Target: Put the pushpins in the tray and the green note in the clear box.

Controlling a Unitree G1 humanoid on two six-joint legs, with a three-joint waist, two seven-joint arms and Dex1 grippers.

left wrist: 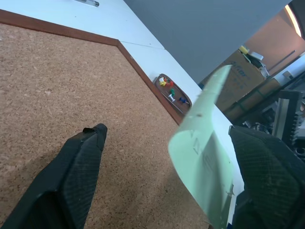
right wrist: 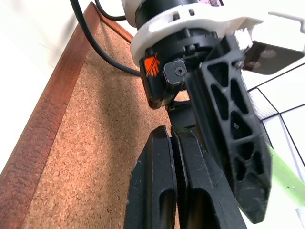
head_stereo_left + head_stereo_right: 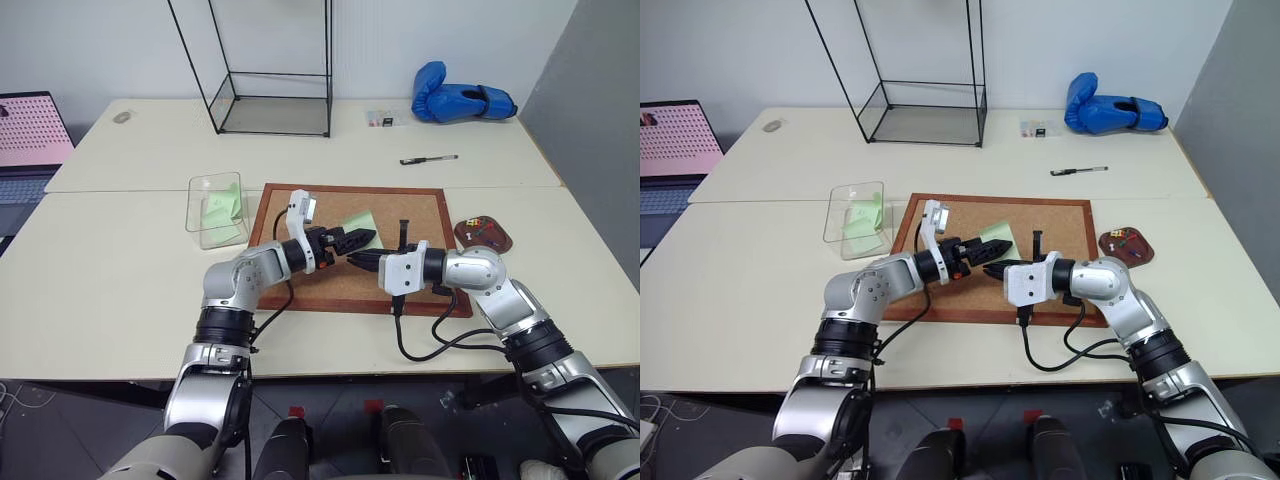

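Since the corkboard point(image 3: 300, 280) is the biggest thing here, start there; the clear box point(image 3: 203, 210) sits just left of it with green paper already inside, the tray point(image 3: 497, 243) just right holding pushpins point(image 1: 170, 90); the green note point(image 1: 202, 148) stands up off the cork between the spread fingers of the left gripper point(image 3: 352, 240), not pinched yet; it's flimsy and light, so I'd grab the free edge. The right gripper point(image 2: 174, 167) is clenched on nothing visible; its tips hide where the note is anchored.
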